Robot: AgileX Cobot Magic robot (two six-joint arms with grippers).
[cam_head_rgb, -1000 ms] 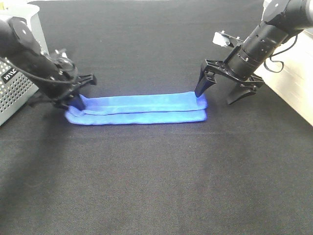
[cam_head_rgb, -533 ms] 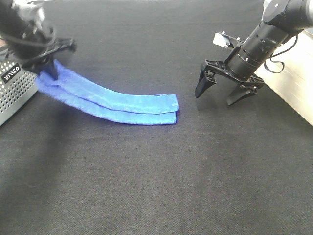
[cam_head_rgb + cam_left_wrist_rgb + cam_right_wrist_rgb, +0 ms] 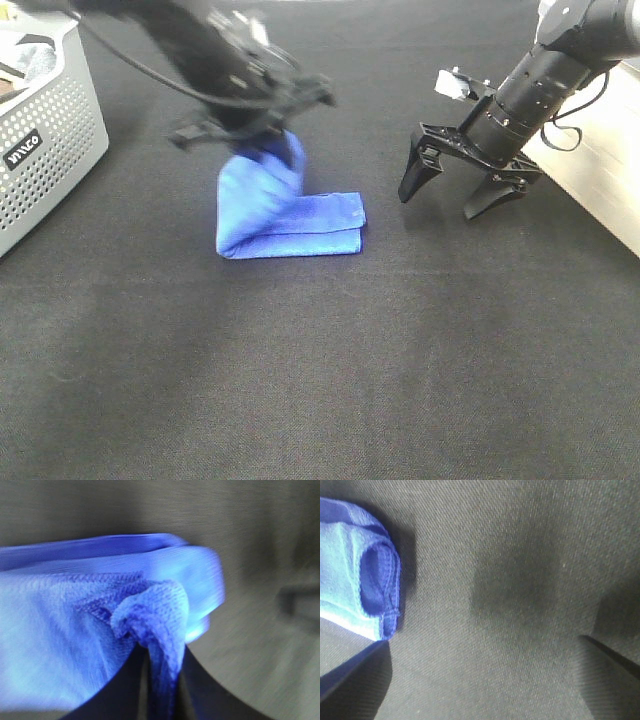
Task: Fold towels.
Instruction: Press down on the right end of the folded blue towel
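The bright blue towel (image 3: 300, 222) lies as a folded strip on the black table, near its middle. My left gripper (image 3: 268, 148) is shut on one end of it and holds that end lifted above the lying part, so the cloth doubles over itself. In the left wrist view the towel (image 3: 75, 630) fills the left side, with a bunched fold pinched in the gripper (image 3: 160, 652). My right gripper (image 3: 440, 198) stands open just right of the towel's right end, not touching it. The right wrist view shows that hemmed end of the towel (image 3: 365, 580) beside the open gripper (image 3: 480, 642).
A grey perforated basket (image 3: 45, 140) with cloth inside stands at the left edge. A pale surface (image 3: 605, 180) borders the black table (image 3: 320, 380) on the right.
My left gripper has swung the towel's left end up and across to the right, over the lying part; the strip now looks about half as long. The right arm has not moved.
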